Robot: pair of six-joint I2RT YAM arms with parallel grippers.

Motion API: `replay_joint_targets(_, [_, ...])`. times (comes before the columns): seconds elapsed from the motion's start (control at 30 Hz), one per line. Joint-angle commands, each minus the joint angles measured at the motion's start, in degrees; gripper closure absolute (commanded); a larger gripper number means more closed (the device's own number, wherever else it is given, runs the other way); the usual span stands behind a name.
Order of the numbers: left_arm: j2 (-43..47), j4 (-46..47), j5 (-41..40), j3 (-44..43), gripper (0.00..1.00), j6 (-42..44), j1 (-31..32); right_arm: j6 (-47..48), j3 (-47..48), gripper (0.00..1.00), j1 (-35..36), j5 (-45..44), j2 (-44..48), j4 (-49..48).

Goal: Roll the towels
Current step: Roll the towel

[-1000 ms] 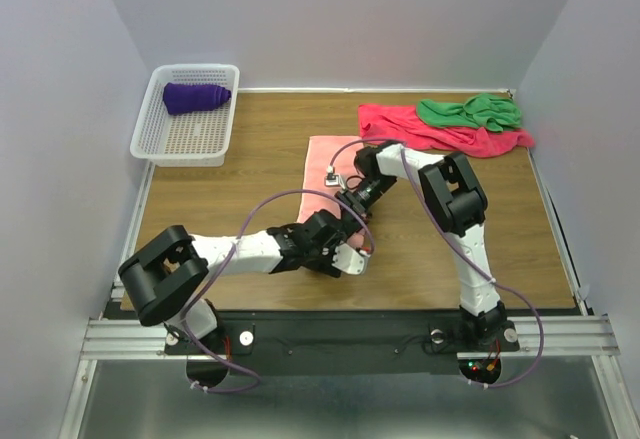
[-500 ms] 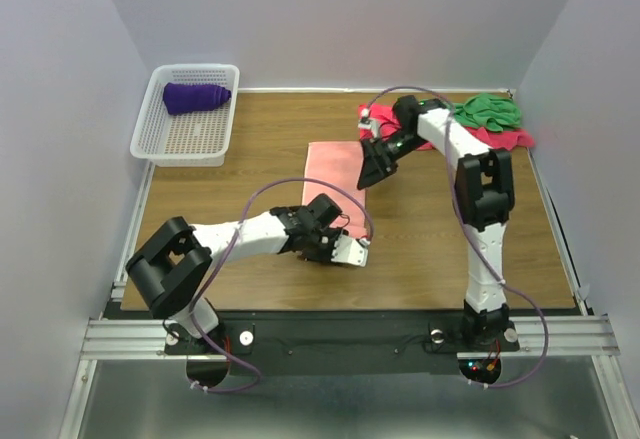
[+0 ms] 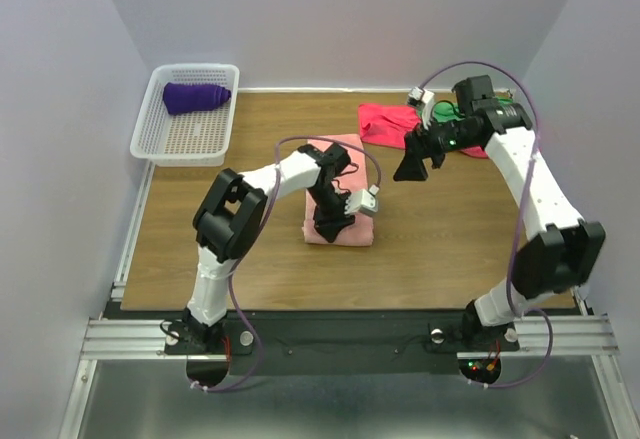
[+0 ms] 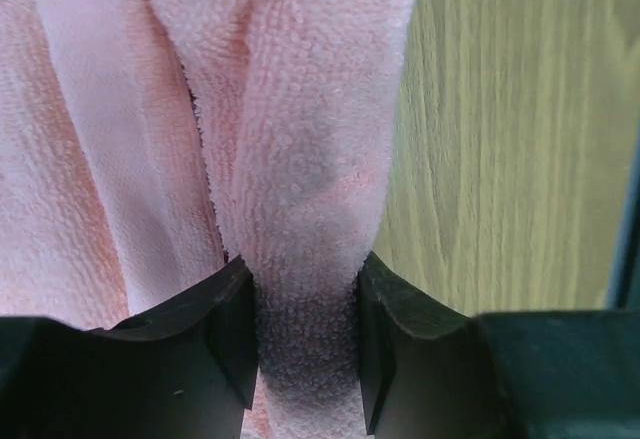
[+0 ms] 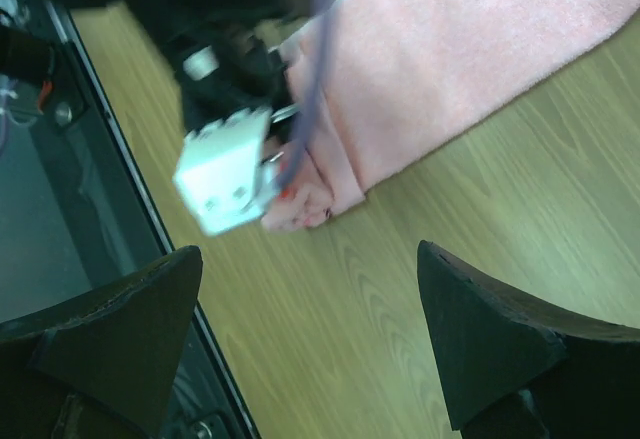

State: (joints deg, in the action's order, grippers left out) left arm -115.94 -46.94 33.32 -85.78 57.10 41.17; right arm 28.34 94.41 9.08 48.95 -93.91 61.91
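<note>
The salmon-pink towel [image 3: 330, 159] lies lengthwise in the middle of the table, its near end bunched into a fold. My left gripper [image 3: 334, 221] is shut on that fold [image 4: 300, 109], and the cloth fills the gap between the black fingers [image 4: 215, 339]. My right gripper [image 3: 410, 167] hangs open and empty above the wood, right of the pink towel [image 5: 470, 49]. A crimson towel [image 3: 383, 124] lies flat at the back right, with a green towel [image 3: 444, 111] on it, partly hidden by my right arm. A rolled purple towel [image 3: 195, 96] sits in the basket.
The white mesh basket [image 3: 185, 139] stands at the back left corner. White walls close in the table on three sides. The black front rail [image 5: 90, 289] runs along the near edge. Bare wood lies between the pink towel and the right wall.
My left arm has swung over the towel and its gripper has shut on the near end. My right gripper has let go, opened, and risen back to the right.
</note>
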Motion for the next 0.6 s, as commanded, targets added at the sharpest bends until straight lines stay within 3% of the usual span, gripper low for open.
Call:
replay_joint_targets(0.0, [-8.2, -13.1, 5.1, -6.4, 0.51, 4.3, -3.1, 1.9, -4.9, 0.07, 0.3, -4.7, 8.4, -4.0])
replay_joint_targets(0.13, [-14.5, -17.1, 6.6, -12.5, 0.5, 5.4, -5.0, 3.1, -7.5, 0.07, 1.3, -7.5, 16.7, -4.6])
replay_joint_targets(0.2, [-16.5, -17.0, 6.4, -13.2, 0.49, 5.6, -5.6, 4.2, -8.8, 0.06, 4.1, -12.8, 19.7, -4.9])
replay_joint_targets(0.37, [-20.0, -17.1, 6.4, -14.9, 0.45, 5.5, -6.1, 5.4, -16.0, 0.05, 15.7, -22.5, 22.3, -7.8])
replay_joint_targets(0.4, [-21.0, -17.1, 6.4, -15.1, 0.45, 5.3, -6.2, 6.5, -19.9, 0.05, 18.6, -30.1, 22.0, -9.3])
replay_joint_targets(0.57, [-23.4, -17.1, 6.1, -17.7, 0.45, 4.2, -7.1, 9.1, -21.4, 0.07, 30.6, -40.2, 18.9, -15.2])
